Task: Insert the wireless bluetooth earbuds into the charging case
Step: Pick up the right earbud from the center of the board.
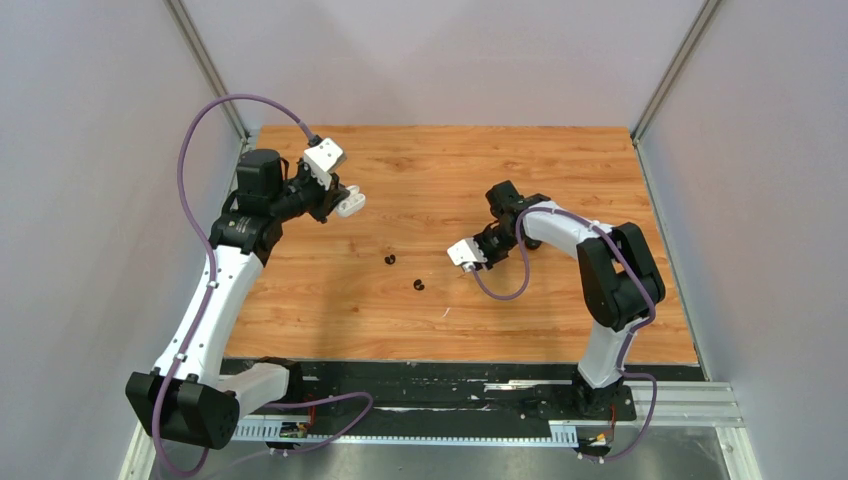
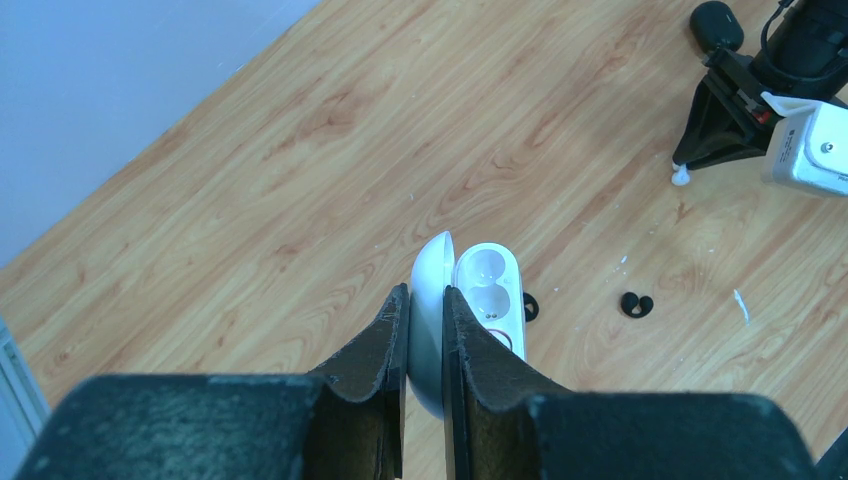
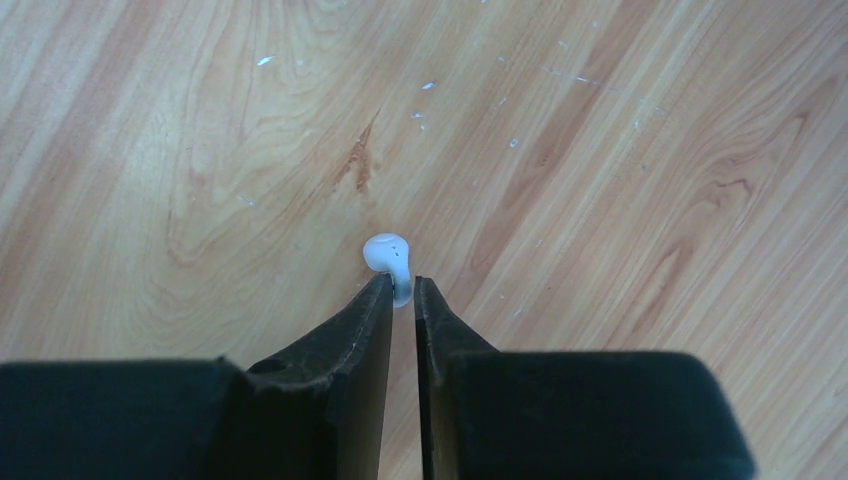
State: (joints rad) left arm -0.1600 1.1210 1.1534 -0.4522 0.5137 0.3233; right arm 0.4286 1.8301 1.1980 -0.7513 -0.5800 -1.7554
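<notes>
My left gripper [image 2: 427, 295] is shut on the lid of an open white charging case [image 2: 488, 290], held above the table at the far left [image 1: 348, 203]; both of its wells show bare. Two black earbuds [image 1: 390, 260] [image 1: 419, 285] lie on the wood mid-table; in the left wrist view one [image 2: 636, 304] lies in plain sight and the other [image 2: 529, 307] peeks from behind the case. My right gripper [image 3: 402, 285] points down at the table, its fingertips pinching the lower end of a white earbud [image 3: 385, 252], also seen from the left wrist [image 2: 681, 176].
A black pill-shaped case [image 2: 716, 22] lies on the wood just beyond the right gripper. The wooden table [image 1: 560, 170] is walled by grey panels on three sides. The right wrist's white camera housing [image 2: 808, 150] hangs beside its fingers.
</notes>
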